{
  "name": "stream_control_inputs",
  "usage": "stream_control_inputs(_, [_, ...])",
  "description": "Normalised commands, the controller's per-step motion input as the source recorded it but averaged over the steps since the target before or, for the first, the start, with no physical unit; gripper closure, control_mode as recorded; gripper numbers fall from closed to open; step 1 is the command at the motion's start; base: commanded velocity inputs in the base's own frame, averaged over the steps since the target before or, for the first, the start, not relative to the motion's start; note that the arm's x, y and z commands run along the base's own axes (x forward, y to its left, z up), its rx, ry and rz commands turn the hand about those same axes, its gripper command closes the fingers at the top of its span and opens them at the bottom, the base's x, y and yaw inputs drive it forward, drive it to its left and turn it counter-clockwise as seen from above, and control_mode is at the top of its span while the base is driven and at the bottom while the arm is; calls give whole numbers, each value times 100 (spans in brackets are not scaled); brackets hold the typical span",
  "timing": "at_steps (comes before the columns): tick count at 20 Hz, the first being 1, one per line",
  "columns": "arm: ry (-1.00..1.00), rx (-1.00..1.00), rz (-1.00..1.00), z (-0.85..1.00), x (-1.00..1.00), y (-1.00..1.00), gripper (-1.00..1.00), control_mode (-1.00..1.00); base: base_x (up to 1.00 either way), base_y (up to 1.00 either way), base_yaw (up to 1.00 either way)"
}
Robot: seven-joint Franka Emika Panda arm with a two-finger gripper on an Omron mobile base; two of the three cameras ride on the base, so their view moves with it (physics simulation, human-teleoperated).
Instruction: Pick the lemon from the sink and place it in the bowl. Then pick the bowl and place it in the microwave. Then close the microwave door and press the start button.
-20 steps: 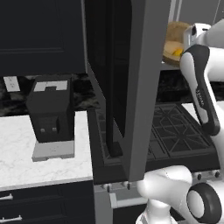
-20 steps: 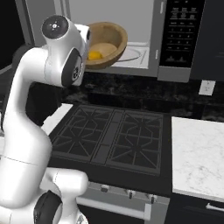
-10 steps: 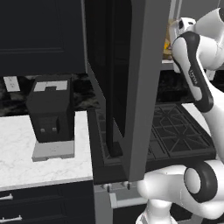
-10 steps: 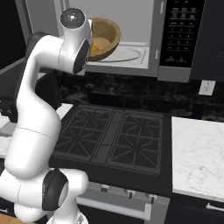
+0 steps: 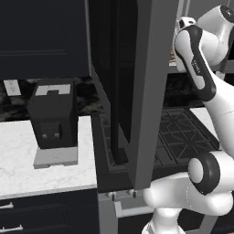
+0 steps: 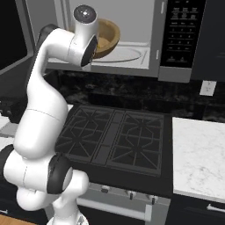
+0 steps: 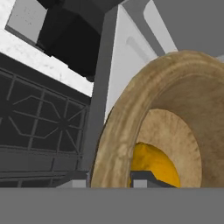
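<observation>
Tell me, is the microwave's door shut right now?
No, the grey-framed glass microwave door stands swung wide open, and the round wooden bowl shows inside.

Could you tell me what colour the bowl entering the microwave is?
The round wooden bowl is light tan-brown, clearest in the hand view.

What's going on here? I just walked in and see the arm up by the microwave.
The white arm is carrying a wooden bowl into the open microwave above the stove. The gripper is shut on the bowl's rim, and the lemon already lies inside the bowl. The microwave door stands wide open, so closing it and pressing start are not yet done.
</observation>
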Motion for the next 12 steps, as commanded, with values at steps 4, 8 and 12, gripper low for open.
stream_control_inputs(4, [4, -4, 3, -3, 31, 1, 100, -100, 0, 0, 0])
stream_control_inputs(8, [4, -3, 1, -14, 19, 3, 100, -100, 0, 0, 0])
stream_control_inputs(12, [3, -2, 0, -14, 18, 0, 100, -100, 0, 0, 0])
